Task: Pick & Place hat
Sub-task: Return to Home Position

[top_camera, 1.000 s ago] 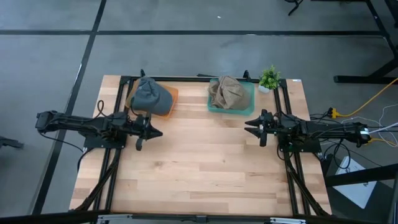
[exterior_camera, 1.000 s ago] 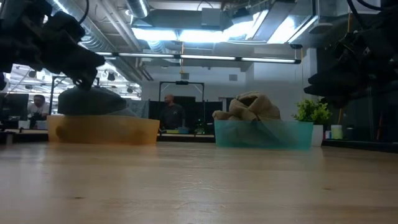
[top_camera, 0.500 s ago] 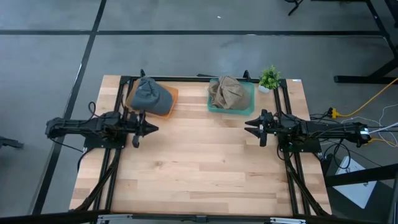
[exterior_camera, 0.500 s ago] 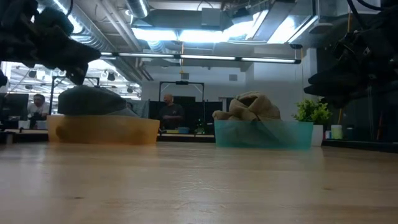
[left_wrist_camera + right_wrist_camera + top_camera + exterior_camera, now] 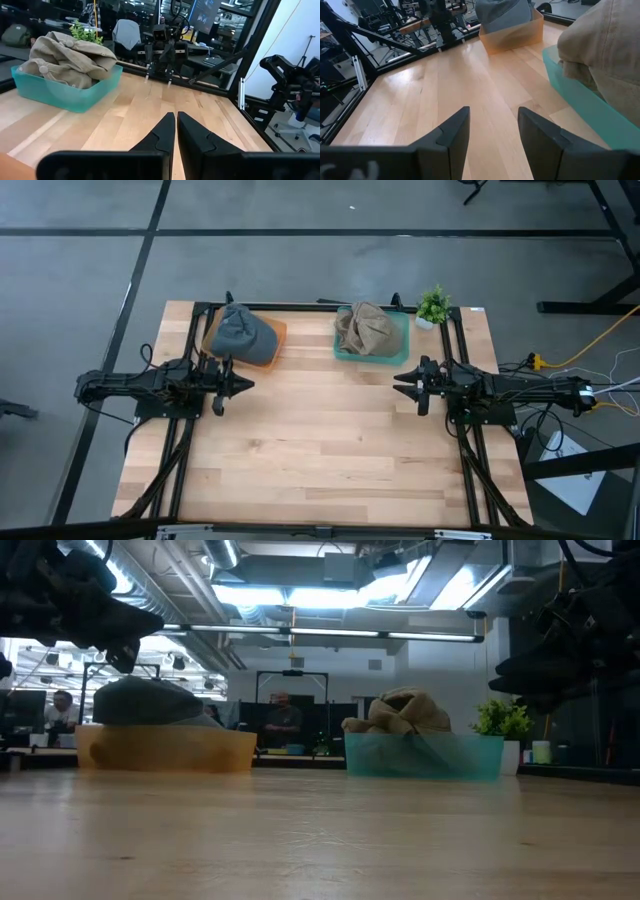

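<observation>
A grey hat (image 5: 243, 333) lies in an orange bin (image 5: 277, 338) at the table's far left. A tan hat (image 5: 366, 328) lies crumpled in a teal bin (image 5: 403, 338) at the far middle. My left gripper (image 5: 248, 385) hangs shut above the table's left side, pointing level toward the right, near the orange bin. My right gripper (image 5: 397, 379) hangs open over the right side, pointing left, just in front of the teal bin. The left wrist view shows the shut fingers (image 5: 176, 116) and the tan hat (image 5: 70, 50). The right wrist view shows the open fingers (image 5: 492, 112) and the grey hat (image 5: 502, 12).
A small potted plant (image 5: 433, 305) stands at the far right corner beside the teal bin. Black frame rails (image 5: 190, 360) run along both table sides. Bare wood lies between the grippers and toward the near edge. A person (image 5: 283, 723) is in the room behind.
My left gripper has drawn back a little toward the table's left edge and risen slightly, tipping up to level; it stays shut. Both hats rest in their bins as before.
</observation>
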Controlling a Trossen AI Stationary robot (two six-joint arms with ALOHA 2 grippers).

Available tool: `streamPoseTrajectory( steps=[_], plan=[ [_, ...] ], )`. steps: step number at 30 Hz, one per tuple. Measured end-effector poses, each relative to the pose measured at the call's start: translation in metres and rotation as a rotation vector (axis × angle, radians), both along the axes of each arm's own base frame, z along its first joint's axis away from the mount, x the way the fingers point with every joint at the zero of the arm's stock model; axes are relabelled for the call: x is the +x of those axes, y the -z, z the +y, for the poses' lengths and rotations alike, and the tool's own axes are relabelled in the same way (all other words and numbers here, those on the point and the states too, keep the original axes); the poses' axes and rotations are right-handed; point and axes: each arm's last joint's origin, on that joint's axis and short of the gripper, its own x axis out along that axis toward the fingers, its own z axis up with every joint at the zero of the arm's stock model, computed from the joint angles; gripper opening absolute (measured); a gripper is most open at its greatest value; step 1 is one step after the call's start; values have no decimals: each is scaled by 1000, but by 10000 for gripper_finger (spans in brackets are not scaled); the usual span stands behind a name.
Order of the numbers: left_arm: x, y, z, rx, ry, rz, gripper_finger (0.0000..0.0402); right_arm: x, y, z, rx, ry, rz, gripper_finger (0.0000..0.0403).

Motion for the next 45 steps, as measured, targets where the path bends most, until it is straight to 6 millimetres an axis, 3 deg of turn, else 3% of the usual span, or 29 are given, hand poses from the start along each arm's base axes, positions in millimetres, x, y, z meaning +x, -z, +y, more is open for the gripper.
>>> streamPoseTrajectory(
  steps=[45],
  plan=[
    [0,0,0,-3,0,1,15,0,0,0,-4,-1,1,165]
  ],
)
